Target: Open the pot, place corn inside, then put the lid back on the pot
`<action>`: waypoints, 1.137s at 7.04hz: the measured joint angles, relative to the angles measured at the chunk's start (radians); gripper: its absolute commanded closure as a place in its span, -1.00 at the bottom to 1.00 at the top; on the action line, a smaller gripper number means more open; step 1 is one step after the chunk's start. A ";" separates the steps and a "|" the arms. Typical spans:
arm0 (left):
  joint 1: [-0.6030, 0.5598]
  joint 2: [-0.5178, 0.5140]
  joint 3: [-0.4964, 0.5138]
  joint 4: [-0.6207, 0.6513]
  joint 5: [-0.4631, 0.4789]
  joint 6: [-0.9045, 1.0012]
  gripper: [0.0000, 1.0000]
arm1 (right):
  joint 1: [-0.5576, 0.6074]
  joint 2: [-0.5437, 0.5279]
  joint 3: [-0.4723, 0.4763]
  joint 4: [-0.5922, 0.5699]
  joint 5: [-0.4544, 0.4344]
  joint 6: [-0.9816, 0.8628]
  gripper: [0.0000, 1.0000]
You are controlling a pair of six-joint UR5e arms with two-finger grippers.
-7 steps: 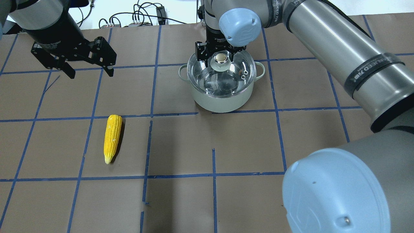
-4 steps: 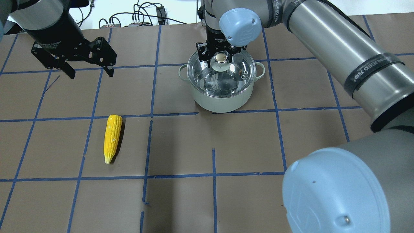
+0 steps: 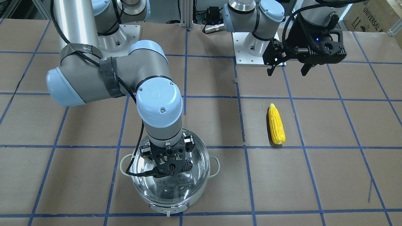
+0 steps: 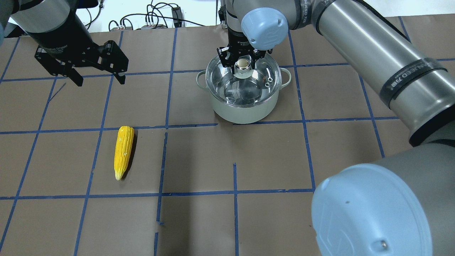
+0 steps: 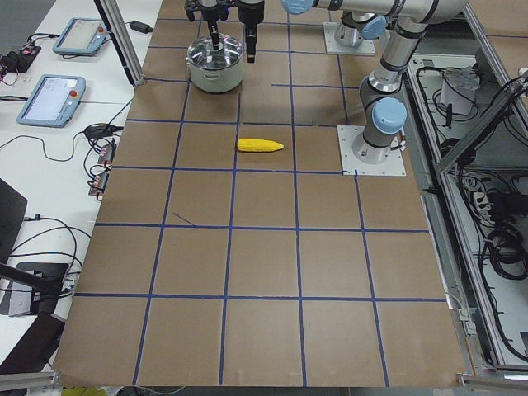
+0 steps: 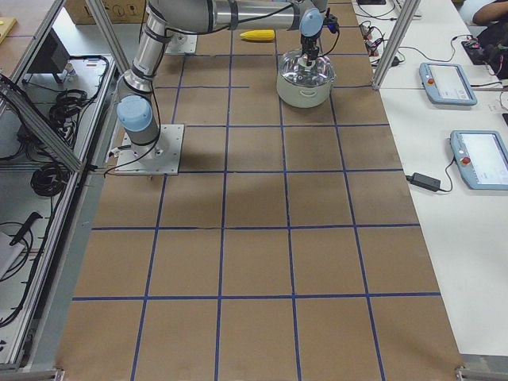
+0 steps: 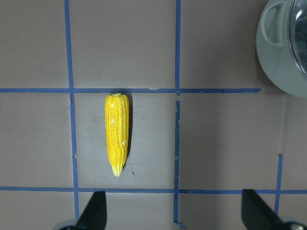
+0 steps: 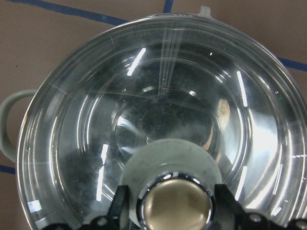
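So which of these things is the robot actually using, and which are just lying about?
For the job: pot, lid, corn, right hand around the lid's knob, left hand open above the table.
Lying about: cables beyond the table, two tablets on the side bench.

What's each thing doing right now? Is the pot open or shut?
pot: closed, with its cover on.
lid: sitting on the pot, not yet gripped.
corn: lying flat on the table, untouched.
left end effector: open, empty.
right end effector: closing on the lid.

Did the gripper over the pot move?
Yes. On the right gripper, the fingers drew inward toward the knob of the lid, which stayed put.
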 measured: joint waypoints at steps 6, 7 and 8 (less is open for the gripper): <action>0.001 0.001 0.005 0.000 0.000 0.000 -1.00 | 0.000 0.001 -0.019 0.007 -0.005 -0.005 0.21; 0.001 0.001 0.004 -0.001 -0.001 0.000 -1.00 | -0.003 -0.001 -0.027 0.016 -0.004 -0.007 0.43; 0.002 -0.001 -0.003 0.000 0.001 0.007 -1.00 | -0.009 -0.002 -0.040 0.034 -0.001 -0.011 0.69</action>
